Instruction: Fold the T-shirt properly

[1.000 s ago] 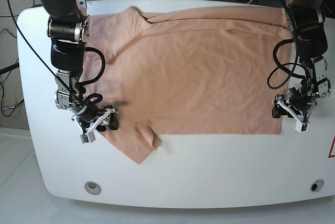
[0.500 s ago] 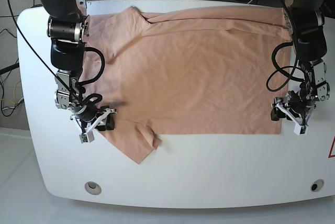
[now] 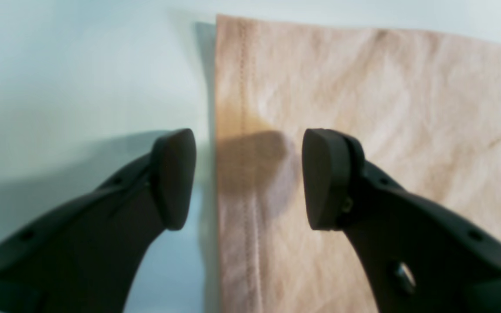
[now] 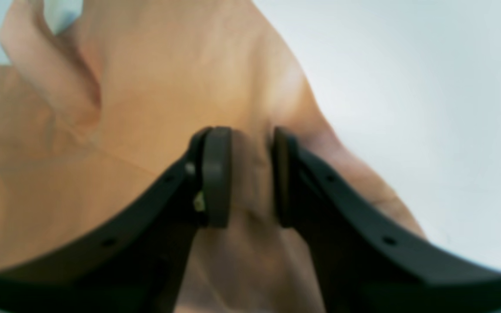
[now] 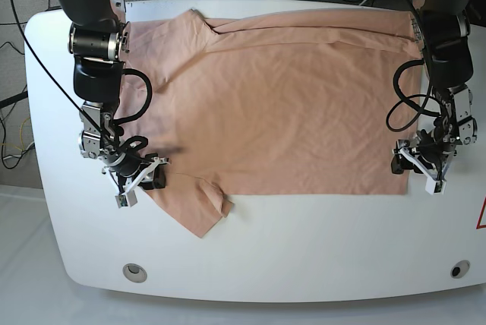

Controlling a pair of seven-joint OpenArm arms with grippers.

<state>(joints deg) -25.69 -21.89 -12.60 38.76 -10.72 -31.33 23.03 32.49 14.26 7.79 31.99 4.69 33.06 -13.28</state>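
T-shirt (image 5: 281, 105) spread flat on table (image 5: 304, 249) | soft, light, floppy cotton, so pinch edges | right gripper (image 4: 244, 176) closing on sleeve fold | left gripper (image 3: 248, 178) wide apart, straddling T-shirt's hem edge, holding nothing

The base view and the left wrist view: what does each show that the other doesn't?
Only the base view shows the whole T-shirt spread on the white table, plus both arms, with the right gripper at a sleeve. Only the left wrist view shows the stitched hem close up, lying between the left gripper's open fingers. Both show peach cloth on white table.
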